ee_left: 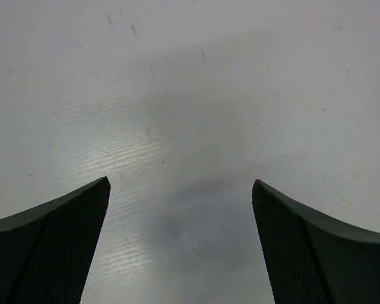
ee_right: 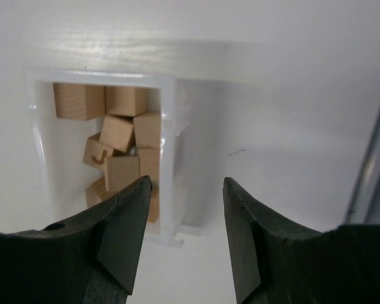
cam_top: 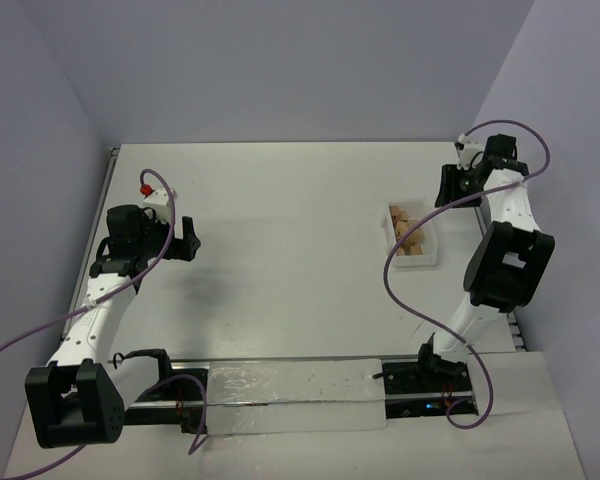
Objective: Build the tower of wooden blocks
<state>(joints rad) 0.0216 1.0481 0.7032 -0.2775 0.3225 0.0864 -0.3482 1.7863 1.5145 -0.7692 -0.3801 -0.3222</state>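
Note:
Several wood blocks (cam_top: 408, 236) lie jumbled in a small white translucent bin (cam_top: 432, 250) at the right of the table. In the right wrist view the same blocks (ee_right: 120, 134) fill the bin (ee_right: 167, 120). My right gripper (ee_right: 187, 180) hovers open above the bin's right wall, holding nothing, with its left finger over the blocks. From above, this gripper (cam_top: 454, 190) sits just beyond the bin's far right corner. My left gripper (ee_left: 181, 182) is wide open over bare table, and from above it (cam_top: 187, 240) hangs at the left side. The tower is out of view.
The white table (cam_top: 290, 250) is bounded by grey walls behind and at both sides. A metal rail (ee_right: 370, 158) runs along the table's right edge near the right arm. Purple cables (cam_top: 400, 270) loop from both arms. A small red-topped part (cam_top: 146, 187) sits near the left arm.

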